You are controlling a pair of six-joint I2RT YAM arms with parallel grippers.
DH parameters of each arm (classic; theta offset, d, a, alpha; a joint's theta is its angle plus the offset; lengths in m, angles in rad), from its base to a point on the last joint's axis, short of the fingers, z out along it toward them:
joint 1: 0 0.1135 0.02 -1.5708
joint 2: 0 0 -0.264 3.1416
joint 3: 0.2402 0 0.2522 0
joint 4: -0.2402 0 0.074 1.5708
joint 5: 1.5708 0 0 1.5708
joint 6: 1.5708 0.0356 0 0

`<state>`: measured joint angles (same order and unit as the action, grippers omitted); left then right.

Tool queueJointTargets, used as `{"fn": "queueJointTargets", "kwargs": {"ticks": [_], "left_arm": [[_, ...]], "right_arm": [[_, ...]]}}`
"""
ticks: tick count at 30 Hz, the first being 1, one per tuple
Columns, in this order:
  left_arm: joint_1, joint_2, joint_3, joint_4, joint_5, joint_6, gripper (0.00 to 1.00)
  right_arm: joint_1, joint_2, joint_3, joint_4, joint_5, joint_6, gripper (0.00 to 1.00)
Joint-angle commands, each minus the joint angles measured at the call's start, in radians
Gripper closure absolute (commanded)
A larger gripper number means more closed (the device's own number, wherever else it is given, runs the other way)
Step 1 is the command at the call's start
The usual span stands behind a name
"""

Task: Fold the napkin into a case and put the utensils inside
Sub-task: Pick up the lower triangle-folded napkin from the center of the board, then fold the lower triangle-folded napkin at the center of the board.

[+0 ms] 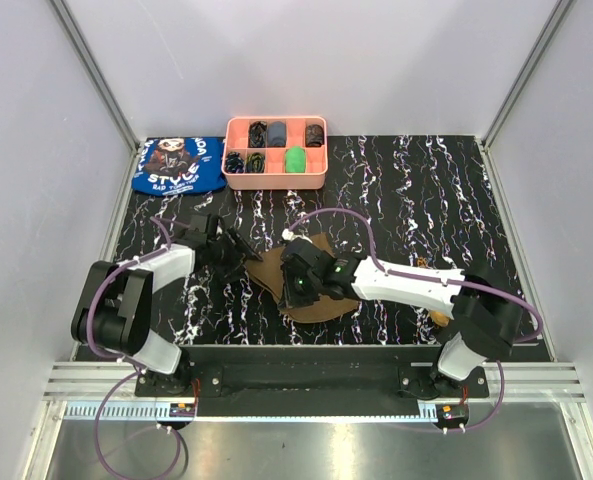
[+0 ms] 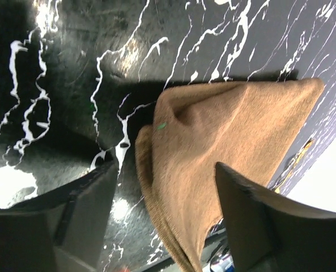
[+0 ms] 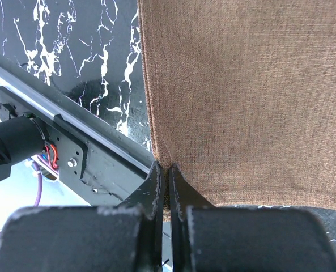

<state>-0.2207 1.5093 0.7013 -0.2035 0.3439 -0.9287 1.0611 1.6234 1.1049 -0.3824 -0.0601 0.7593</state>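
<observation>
right gripper (image 3: 168,175) pinched on a napkin (image 3: 241,102) corner, left gripper (image 2: 166,173) wide open at its left edge, so I'd fold slow and flat

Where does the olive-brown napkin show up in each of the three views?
Top external: napkin at centre front, partly under the right arm.
Left wrist: centre and right, down to the bottom edge.
Right wrist: fills the upper right.
Shared landmark: white-veined black tabletop.
</observation>
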Motion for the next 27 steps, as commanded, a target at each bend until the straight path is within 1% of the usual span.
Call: {"fn": "queueJointTargets", "kwargs": {"ticks": [1,2,4,5,7,9,11,13,14,16,17,19,22,26,27], "left_arm": [[-0.003,0.025,0.04,0.07,-0.043,-0.015,0.38],[-0.003,0.037,0.044,0.076,-0.039,-0.012,0.51],[-0.003,0.045,0.067,0.069,-0.039,0.007,0.64],[-0.003,0.042,0.073,0.052,-0.051,0.016,0.78],[-0.003,0.02,0.092,0.035,-0.059,0.031,0.86],[-0.009,-0.004,0.112,-0.013,-0.1,0.048,0.92],[-0.034,-0.029,0.151,-0.081,-0.162,0.082,0.95],[-0.072,-0.029,0.19,-0.14,-0.207,0.114,1.0],[-0.091,-0.029,0.229,-0.195,-0.262,0.12,1.0],[-0.15,-0.015,0.268,-0.24,-0.325,0.128,1.0],[-0.172,-0.011,0.302,-0.279,-0.389,0.123,1.0],[-0.224,0.014,0.331,-0.313,-0.471,0.107,1.0],[-0.281,0.075,0.411,-0.405,-0.558,0.081,1.0],[-0.335,0.156,0.539,-0.484,-0.646,0.022,1.0],[-0.347,0.173,0.564,-0.503,-0.666,-0.011,1.0]], "right_arm": [[-0.016,-0.071,-0.025,0.056,-0.029,0.011,1.0],[-0.018,-0.082,-0.036,0.062,-0.032,0.012,1.0],[-0.02,-0.092,-0.049,0.066,-0.038,0.017,1.0],[-0.02,-0.105,-0.066,0.074,-0.041,0.017,1.0],[-0.02,-0.12,-0.095,0.088,-0.053,0.029,1.0],[-0.019,-0.143,-0.16,0.143,-0.091,0.044,1.0],[-0.019,-0.151,-0.233,0.219,-0.122,0.057,1.0],[-0.023,-0.154,-0.279,0.26,-0.155,0.084,1.0],[-0.024,-0.154,-0.331,0.32,-0.168,0.106,1.0],[-0.039,-0.158,-0.39,0.413,-0.224,0.135,1.0],[-0.049,-0.161,-0.445,0.48,-0.236,0.152,1.0],[-0.07,-0.165,-0.49,0.528,-0.268,0.185,1.0],[-0.105,-0.171,-0.578,0.624,-0.309,0.221,1.0],[-0.151,-0.204,-0.646,0.66,-0.359,0.253,1.0],[-0.162,-0.218,-0.658,0.662,-0.363,0.256,1.0]]}}
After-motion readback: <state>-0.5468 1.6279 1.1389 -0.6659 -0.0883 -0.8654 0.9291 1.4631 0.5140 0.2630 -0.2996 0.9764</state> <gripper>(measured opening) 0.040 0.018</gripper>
